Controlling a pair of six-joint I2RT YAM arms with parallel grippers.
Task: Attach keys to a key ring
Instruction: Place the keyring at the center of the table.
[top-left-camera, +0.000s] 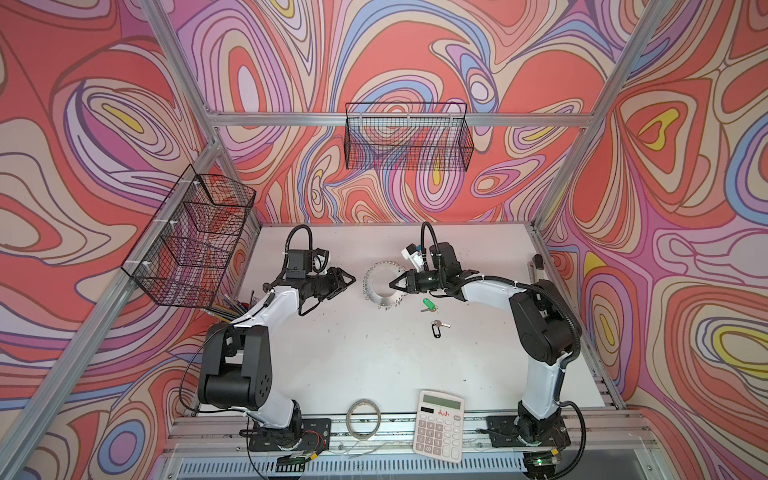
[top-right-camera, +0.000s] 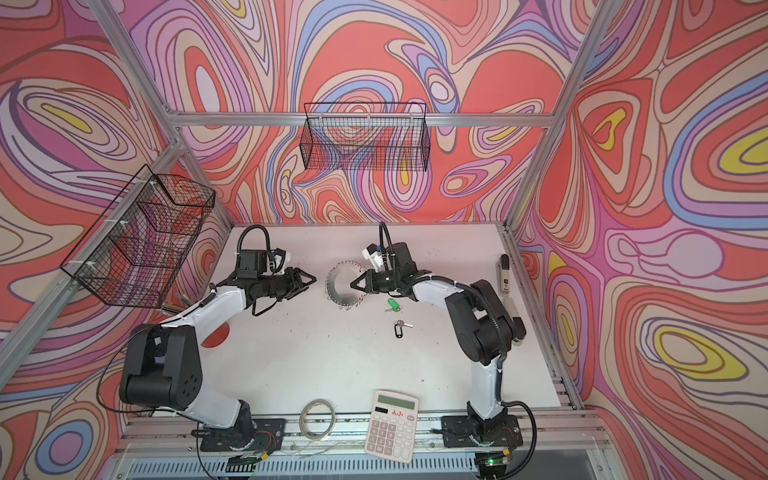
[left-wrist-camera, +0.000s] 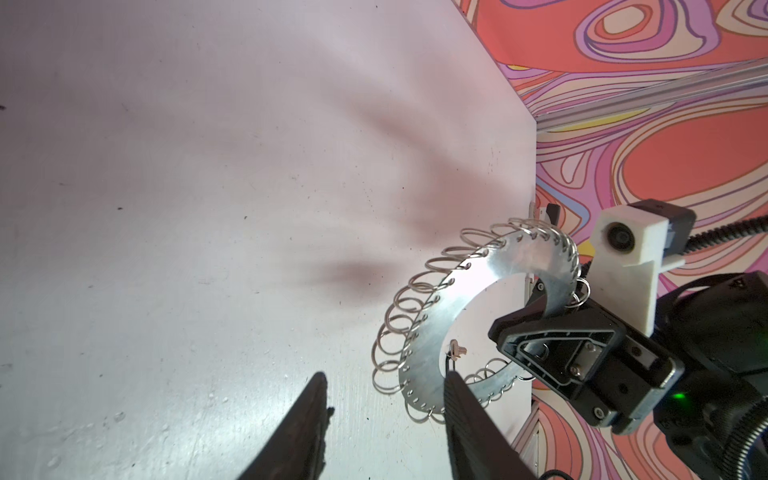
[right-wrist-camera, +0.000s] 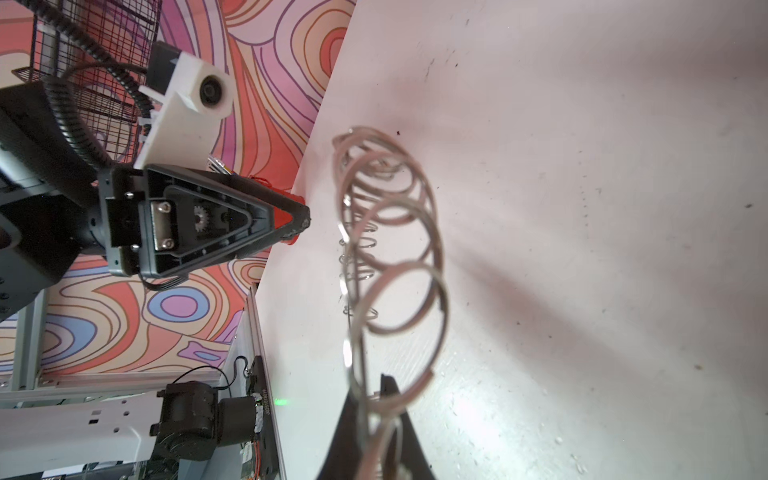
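The key ring (top-left-camera: 376, 291) (top-right-camera: 334, 293) is a flat grey disc with a big centre hole and wire loops round its rim. My right gripper (top-left-camera: 392, 285) (top-right-camera: 353, 286) is shut on its right rim and holds it tilted off the white table. In the right wrist view the key ring (right-wrist-camera: 356, 291) shows edge-on between the right gripper's jaws (right-wrist-camera: 370, 395). My left gripper (top-left-camera: 351, 280) (left-wrist-camera: 385, 376) stands open just left of the key ring (left-wrist-camera: 432, 316), holding nothing. The green-tagged key (top-left-camera: 428, 304) (top-right-camera: 392, 305) and the black-tagged key (top-left-camera: 437, 328) (top-right-camera: 400, 328) lie on the table below the right gripper.
A calculator (top-left-camera: 439, 426) and a thin tape-like hoop (top-left-camera: 363, 417) lie at the table's front edge. Wire baskets hang on the back wall (top-left-camera: 407, 137) and the left wall (top-left-camera: 191, 245). Pens (top-left-camera: 232, 309) sit under the left basket. A slim device (top-right-camera: 503, 276) lies at the right edge.
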